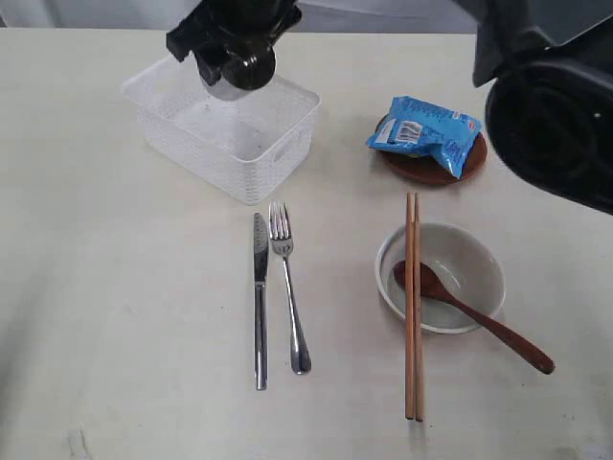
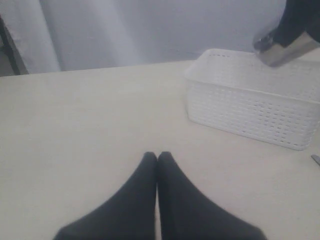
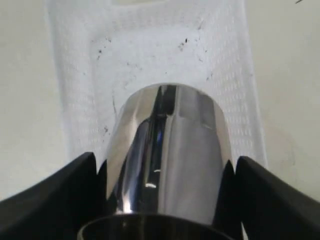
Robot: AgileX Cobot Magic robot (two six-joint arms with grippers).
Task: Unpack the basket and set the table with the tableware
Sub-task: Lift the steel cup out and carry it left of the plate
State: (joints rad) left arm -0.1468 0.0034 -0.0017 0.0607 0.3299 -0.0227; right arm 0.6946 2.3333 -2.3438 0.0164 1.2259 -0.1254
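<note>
**Steel cup held over the basket, last piece to place**

The right hand (image 3: 165, 167) has its two black fingers (image 3: 65, 190) spread wide, clamped on either side of the small shiny steel cup (image 3: 170, 135). The cup fills the gap and looks firmly held. It hangs tilted, clear above the white perforated plastic basket (image 1: 278, 153), and the basket floor under it looks bare.

The left hand (image 2: 157, 157) is pinched shut and holds nothing. It sits well above the pale cream table (image 2: 75, 115), well apart from the basket.

Already laid out:
- The steel knife (image 1: 260, 297) and steel fork (image 1: 287, 287) lie side by side, just in front of the basket.
- The off-white bowl (image 1: 474, 259) has the dark red-brown spoon (image 1: 460, 307) resting in it, handle out over the rim.
- The wooden chopsticks (image 1: 413, 307) lie across the bowl's left edge.
- The round brown wooden plate (image 1: 421, 172) sits behind the bowl, with a blue crinkly snack packet (image 1: 426, 134) on it.

My read is that the step in hand is moving the cup from basket to table. The next move calls for clearing the basket rim, crossing to a free patch near the bowl, turning the cup upright, setting it down, then letting go. The steel is smooth, so it could slip during the turn.
</note>
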